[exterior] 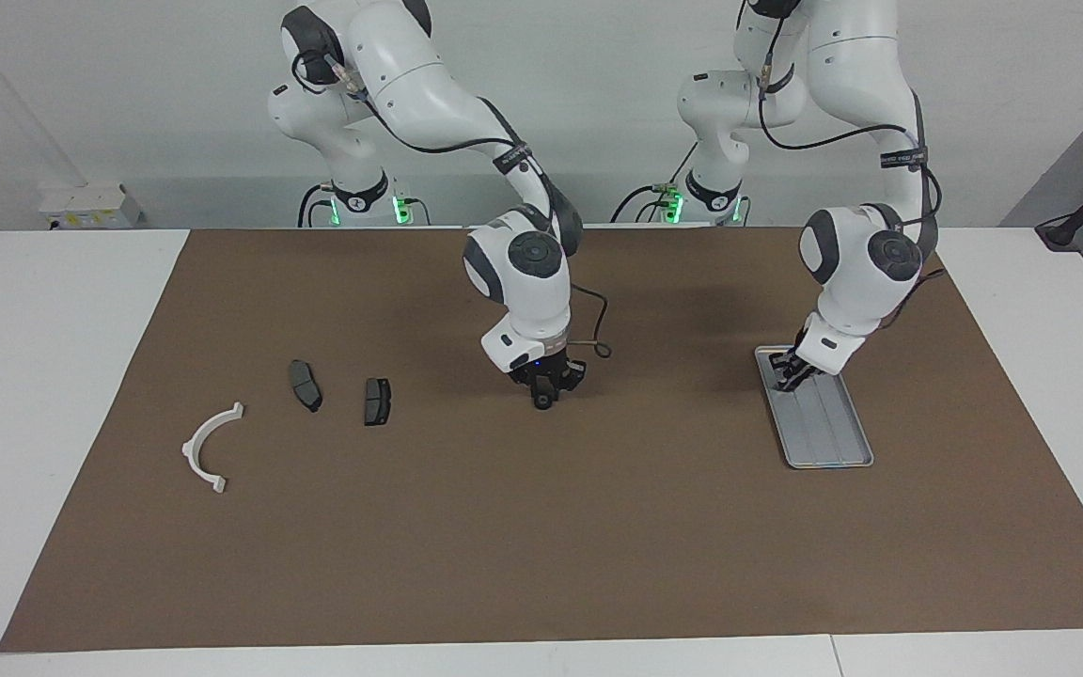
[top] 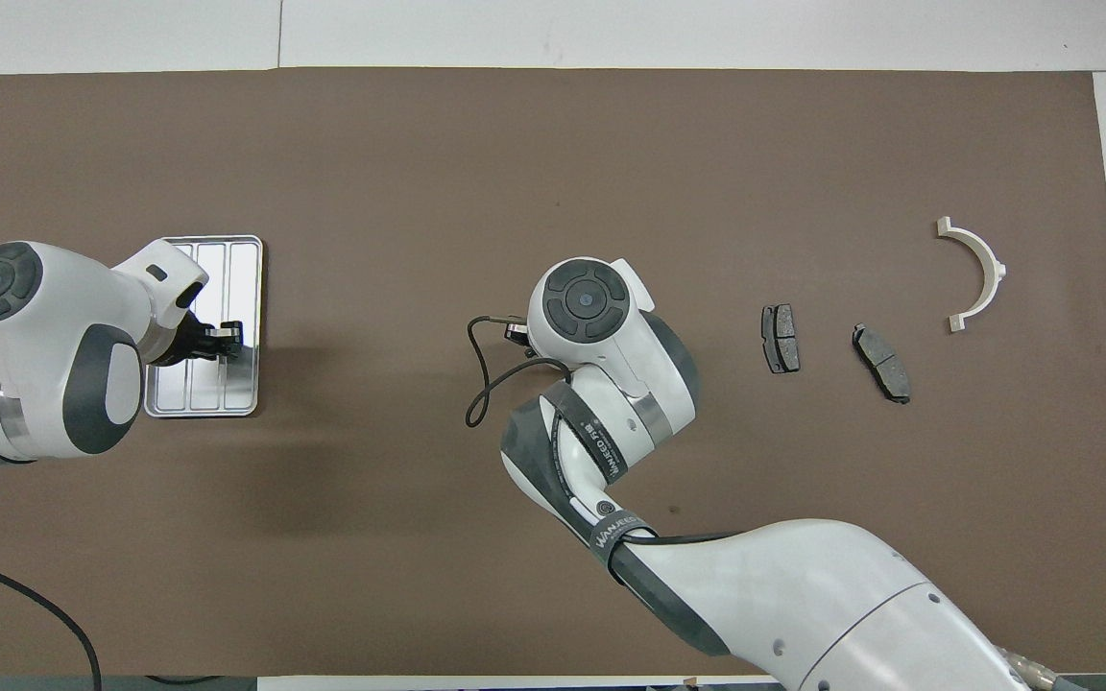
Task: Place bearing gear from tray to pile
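Observation:
A small dark bearing gear (exterior: 540,405) sits low at the brown mat's middle, and my right gripper (exterior: 541,400) is closing on it from above. In the overhead view the right wrist hides both. The silver ridged tray (exterior: 831,434) (top: 248,257) lies toward the left arm's end. My left gripper (exterior: 789,379) (top: 227,339) is shut, down in the tray's end nearer the robots; whether it holds anything does not show. The pile lies toward the right arm's end: a white half-ring bracket (exterior: 192,444) (top: 995,272) and two dark brake pads (exterior: 306,385) (exterior: 377,401) (top: 781,338) (top: 881,362).
The brown mat (exterior: 541,545) covers most of the white table (exterior: 43,395). A black cable loop (exterior: 598,350) hangs off the right wrist. A white box (exterior: 86,207) sits at the table's edge beside the right arm's base.

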Motion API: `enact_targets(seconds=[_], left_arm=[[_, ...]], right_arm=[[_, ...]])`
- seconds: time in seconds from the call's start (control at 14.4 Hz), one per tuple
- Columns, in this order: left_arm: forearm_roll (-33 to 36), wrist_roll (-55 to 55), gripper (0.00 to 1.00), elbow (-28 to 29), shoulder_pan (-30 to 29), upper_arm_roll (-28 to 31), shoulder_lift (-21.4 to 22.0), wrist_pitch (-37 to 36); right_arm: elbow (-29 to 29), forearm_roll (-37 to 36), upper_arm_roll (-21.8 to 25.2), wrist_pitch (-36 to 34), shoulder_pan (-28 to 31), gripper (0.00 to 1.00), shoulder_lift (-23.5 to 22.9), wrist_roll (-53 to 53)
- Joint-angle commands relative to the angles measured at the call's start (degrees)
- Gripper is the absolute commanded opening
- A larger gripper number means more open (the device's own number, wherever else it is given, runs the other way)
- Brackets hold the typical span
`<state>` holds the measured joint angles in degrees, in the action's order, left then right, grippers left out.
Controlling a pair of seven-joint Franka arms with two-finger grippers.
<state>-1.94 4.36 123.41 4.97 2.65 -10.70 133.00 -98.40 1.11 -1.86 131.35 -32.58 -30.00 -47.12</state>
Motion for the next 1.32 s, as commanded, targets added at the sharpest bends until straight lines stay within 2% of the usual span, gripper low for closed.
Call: enact_targets(seconds=[0.0, 0.21, 0.42, 0.69, 0.9, 1.11, 1.25], left_arm=[[-1.04, 2.31, 0.04, -3.08, 0.48, -0.1, -0.03, -2.65], [-1.13, 5.82, 0.04, -4.14, 2.15, -0.19, -0.11, -2.92], [-1.13, 9.16, 0.04, -5.02, 3.64, -0.19, -0.2, -2.75], [-3.24, 17.41, 0.04, -7.83, 7.76, -0.19, -1.43, -3.18], [-3.42, 27.42, 0.04, -9.5, 13.64, -0.19, -1.61, -3.1], [-3.33, 39.37, 0.04, -12.12, 22.34, -0.01, -2.83, -2.74], [-3.07, 49.37, 0.04, -18.35, 29.1, 0.16, -7.56, -3.44]], right_arm=[[-1.79, 1.0, -0.43, 0.92, 1.12, 0.24, 1.43, 0.8], [-1.62, 1.0, -0.34, 1.19, 1.3, 0.0, 1.26, 0.8], [-0.39, 0.91, -0.34, -0.65, 3.83, 0.0, 1.34, 3.34], [8.12, 0.91, -0.43, -13.9, 11.64, 0.0, 3.62, 14.14], [9.11, 0.91, -0.43, -17.79, 19.2, 0.0, 7.13, 25.46], [9.1, 1.0, -0.43, -20.43, 27.37, 0.0, 8.55, 40.22], [8.67, 1.0, -0.43, -20.53, 33.35, 0.0, 8.55, 51.29]])
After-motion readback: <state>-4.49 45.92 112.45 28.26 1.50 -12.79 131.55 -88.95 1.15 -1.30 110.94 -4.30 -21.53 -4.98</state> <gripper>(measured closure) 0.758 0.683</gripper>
